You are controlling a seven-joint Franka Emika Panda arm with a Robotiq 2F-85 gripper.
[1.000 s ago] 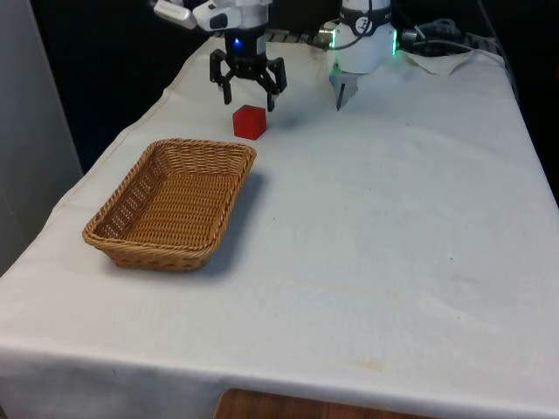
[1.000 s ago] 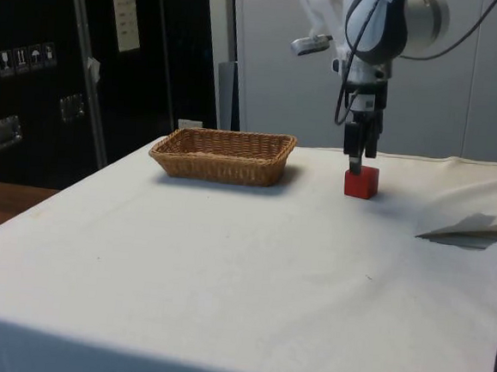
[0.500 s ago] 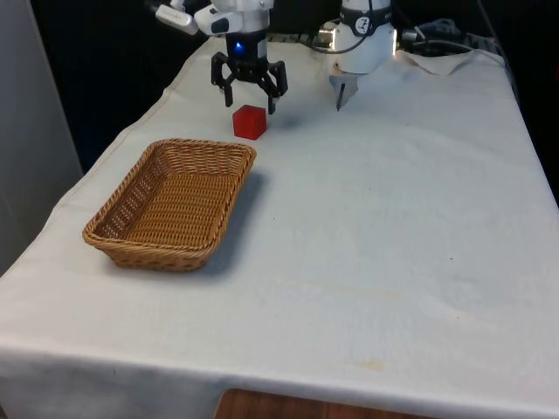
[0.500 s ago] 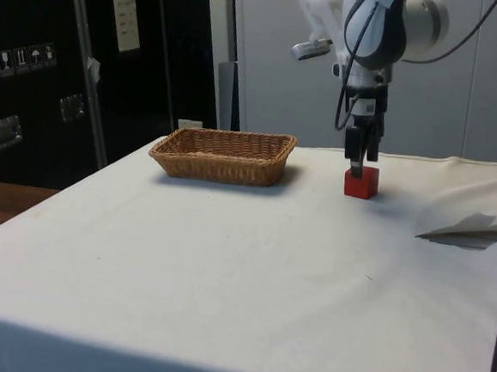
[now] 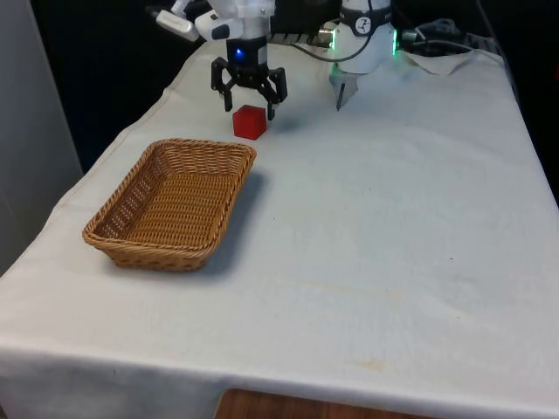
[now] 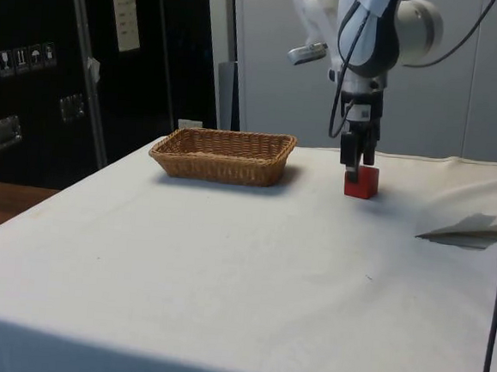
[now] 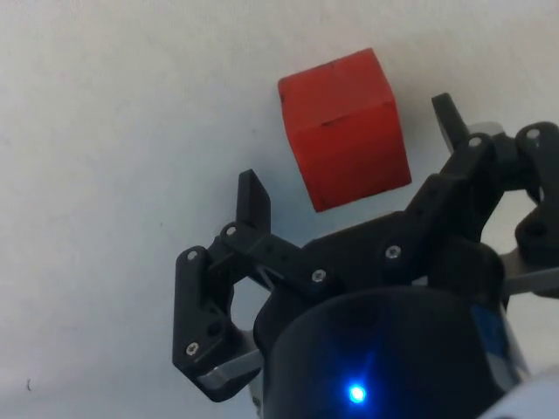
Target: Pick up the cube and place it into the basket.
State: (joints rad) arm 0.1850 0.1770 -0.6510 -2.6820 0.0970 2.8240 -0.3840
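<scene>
Front view has the end effector [image 5: 249, 103] hanging just above the red cube [image 5: 250, 121], its two black fingers spread wide to either side of the cube's top and clear of it. The cube sits on the white cloth of the worktop [image 5: 393, 218], near the far end and just beyond the far rim of the wicker basket [image 5: 172, 203], which lies towards the front view's left with nothing inside it.

Side view puts the end effector [image 6: 356, 170] pointing straight down, its tips about level with the cube's [image 6: 361, 181] upper edge. The cube rests flat on the worktop [image 6: 251, 264], near the basket [image 6: 223, 155] but apart from it.

Wrist view looks down past the spread fingers [image 7: 254, 198] onto the cube [image 7: 344, 127]. The cube lies between the fingertips, and is lined up with the line between the fingers. Neither finger touches it, and bare cloth shows between each fingertip and the cube's sides.
</scene>
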